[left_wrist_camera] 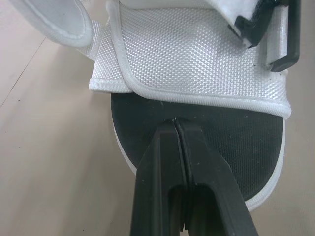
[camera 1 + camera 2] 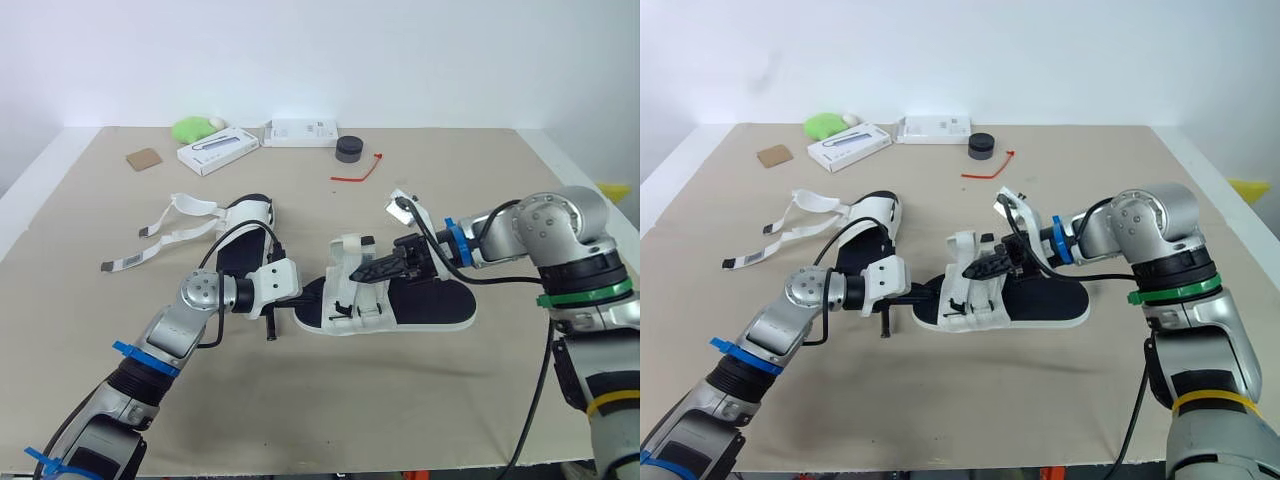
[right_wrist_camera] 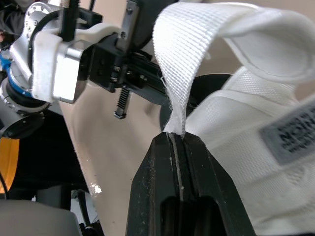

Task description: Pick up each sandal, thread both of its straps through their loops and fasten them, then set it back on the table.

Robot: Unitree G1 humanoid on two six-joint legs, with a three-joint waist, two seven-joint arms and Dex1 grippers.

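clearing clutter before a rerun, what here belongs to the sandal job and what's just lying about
Job: near sandal, held down by left pincer; its strap in right pincer; far sandal, straps loose.

Lying about: green lump, angled white box, rear white box, black puck, red tie, brown card.

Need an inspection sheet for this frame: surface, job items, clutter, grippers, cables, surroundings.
Surface: beige table; no spills seen.
Job's things: near sandal flat mid-table, one strap lifted; far sandal behind it, straps loose, splayed on the table.
Clutter: green lump, white box, second white box, black round item, red zip tie, brown square, all near the far edge.
Grippers: left gripper shut, empty, resting on the near sandal's sole; right gripper shut on its strap.
Cables: black cable loops above the left wrist; another cable hangs beside the right arm.
Surroundings: white wall; yellow object past the table's right edge.
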